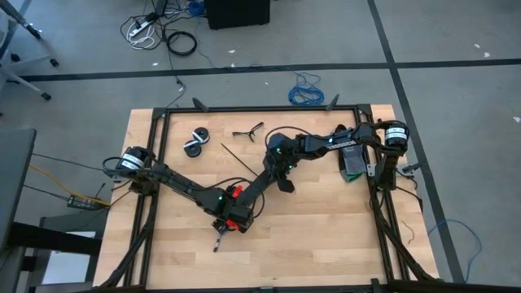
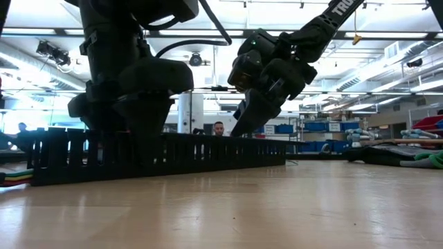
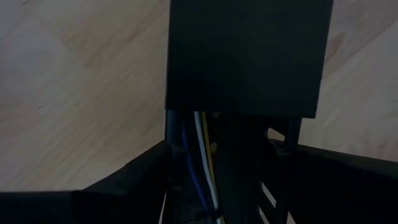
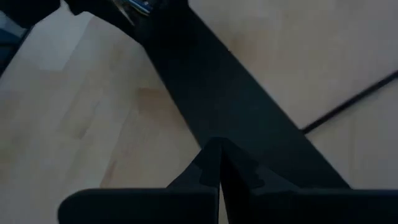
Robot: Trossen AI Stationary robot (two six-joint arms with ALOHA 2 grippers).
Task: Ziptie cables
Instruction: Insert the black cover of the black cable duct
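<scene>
A long black slotted duct [image 2: 208,149] lies slantwise on the wooden table. The cables [image 3: 202,162], thin blue, white and yellow wires, run inside it, and their ends stick out at one end [image 2: 14,178]. A flat black cover [image 3: 249,56] lies over the channel farther along. My left gripper [image 1: 228,218] points down over the duct's near end, open, with a finger on either side of it. My right gripper [image 1: 281,177] is shut and its tips stand on the duct's far part. One thin black ziptie [image 1: 236,156] lies flat on the table beyond the duct. My left gripper straddles the duct from above, and I cannot tell whether its fingers [image 3: 124,186] touch the duct's walls. My right gripper rests its shut fingertips [image 4: 211,155] on the flat top of the black strip [image 4: 205,93]. It comes slanting down from the table's far right. The strip lies flat on the duct.
Two black rolls [image 1: 195,140] and a small forked tool [image 1: 248,132] lie near the far edge. A green and black object [image 1: 354,167] sits at the right. A black frame rail [image 1: 260,108] runs round the table. A blue coiled cable [image 1: 307,91] lies on the floor.
</scene>
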